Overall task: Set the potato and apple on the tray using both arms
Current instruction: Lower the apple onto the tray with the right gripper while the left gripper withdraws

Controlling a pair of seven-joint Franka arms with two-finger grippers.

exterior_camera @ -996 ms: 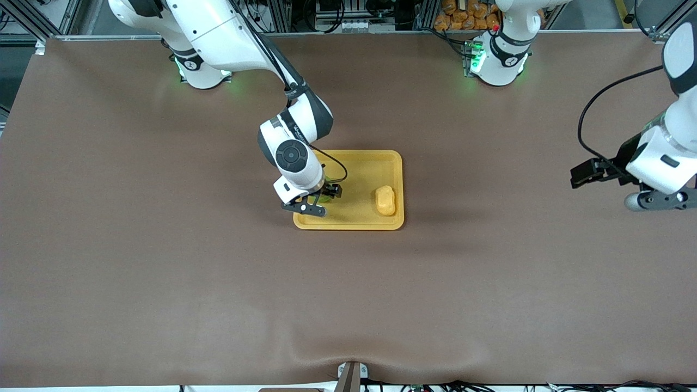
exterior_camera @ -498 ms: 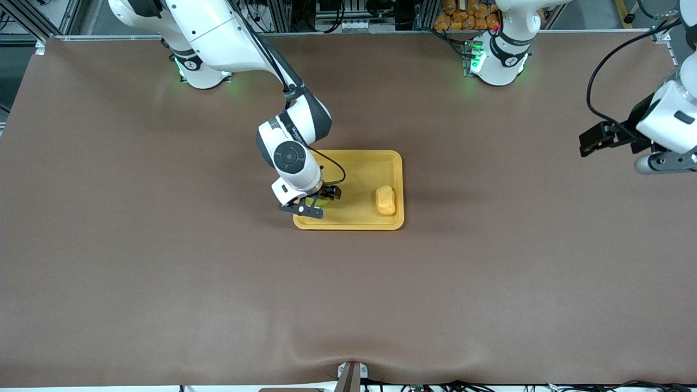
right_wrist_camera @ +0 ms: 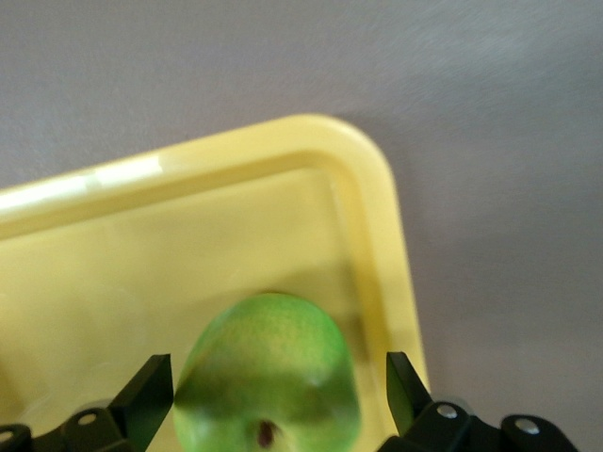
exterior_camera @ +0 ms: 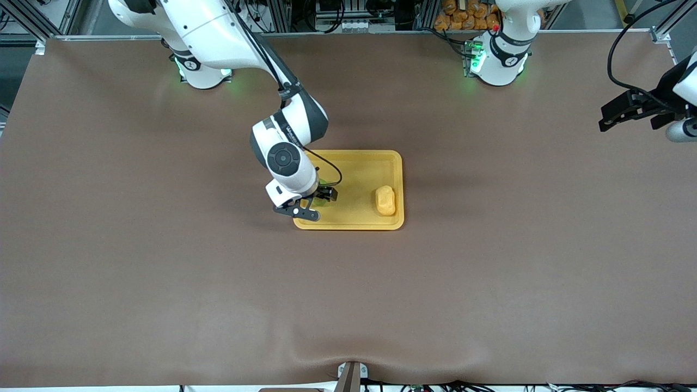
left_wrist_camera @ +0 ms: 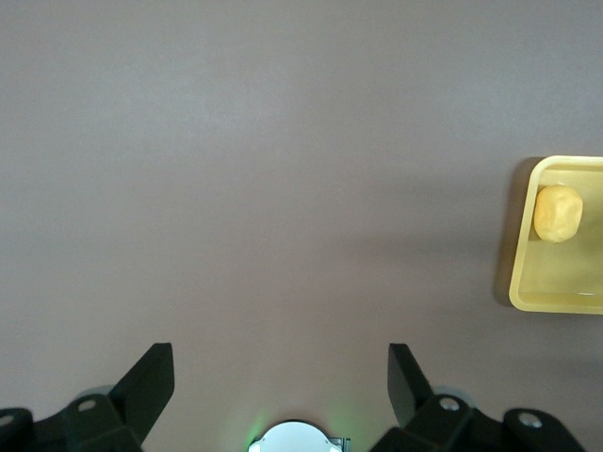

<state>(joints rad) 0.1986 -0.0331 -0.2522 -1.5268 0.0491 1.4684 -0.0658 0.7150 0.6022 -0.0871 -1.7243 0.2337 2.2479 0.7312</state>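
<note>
The yellow-orange tray [exterior_camera: 356, 171] lies mid-table. On it, toward the left arm's end, rests the lumpy potato [exterior_camera: 385, 200], which the left wrist view also shows as the potato [left_wrist_camera: 558, 213] on the tray [left_wrist_camera: 516, 282]. The green apple [right_wrist_camera: 268, 377] sits in the tray [right_wrist_camera: 377, 188] near a corner, toward the right arm's end. My right gripper [right_wrist_camera: 275, 391] is open around it, with a gap at only one finger. In the front view the right gripper [exterior_camera: 315, 202] hides most of the apple [exterior_camera: 320, 201]. My left gripper [left_wrist_camera: 278, 377] is open and empty, high over bare table at its own end [exterior_camera: 683, 129].
A brown mat [exterior_camera: 163, 272] covers the whole table. The left arm's base [exterior_camera: 498, 60] and the right arm's base [exterior_camera: 199, 68] stand along the table edge farthest from the front camera.
The right gripper has opened and let go of the apple on the tray, shifting slightly toward its own end. The left arm has swung away from the tray, toward its base side.
</note>
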